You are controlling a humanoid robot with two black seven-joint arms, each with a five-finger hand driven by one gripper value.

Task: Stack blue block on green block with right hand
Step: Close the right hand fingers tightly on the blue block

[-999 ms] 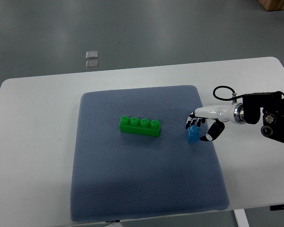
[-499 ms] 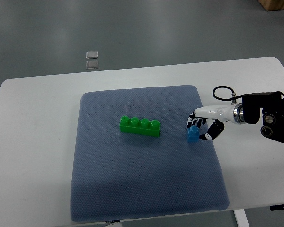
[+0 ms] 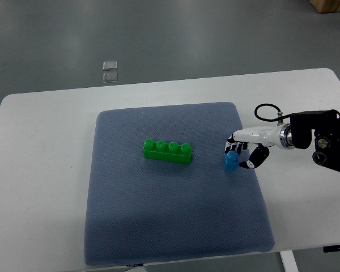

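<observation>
A long green block [image 3: 168,151] with a row of studs lies near the middle of the blue-grey mat [image 3: 175,215]. A small blue block [image 3: 231,161] sits on the mat near its right edge, a block's length to the right of the green one. My right hand [image 3: 239,153] comes in from the right and is curled around the blue block, fingers at its far side and thumb at its near right side. The block still rests on the mat. The left arm does not show.
The mat lies on a white table [image 3: 39,170]. Two small clear squares [image 3: 109,71] sit on the grey floor beyond the table's far edge. A black cable [image 3: 266,113] loops above my right wrist.
The right hand's fingers have drawn in slightly tighter on the blue block. The block and the green block have stayed in place.
</observation>
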